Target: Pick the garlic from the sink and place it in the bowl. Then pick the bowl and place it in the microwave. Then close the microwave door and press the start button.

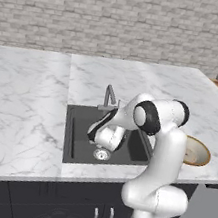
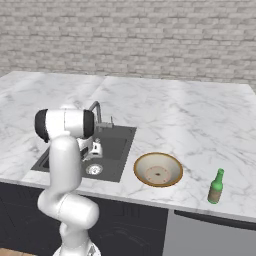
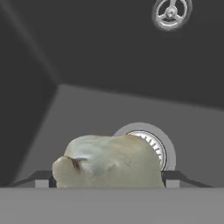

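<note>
Down in the sink (image 1: 77,141), the garlic (image 3: 107,161) lies between the fingers (image 3: 173,178), its long axis running from one to the other, touching both; whether they pinch it I cannot tell. Behind it sits the drain (image 3: 151,142). On the marble counter (image 2: 190,120), the bowl (image 2: 158,169) holds nothing, a green bottle (image 2: 216,187) nearby; a brick wall (image 2: 150,35) stands behind.

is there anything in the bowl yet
No, the bowl on the counter shows only its bare cream inside.

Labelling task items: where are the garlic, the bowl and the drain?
garlic (image 3: 107,161), hand view, bulb's middle.
bowl (image 2: 141,175), right base view, tan rim.
drain (image 1: 101,154), left base view, steel ring.
</note>
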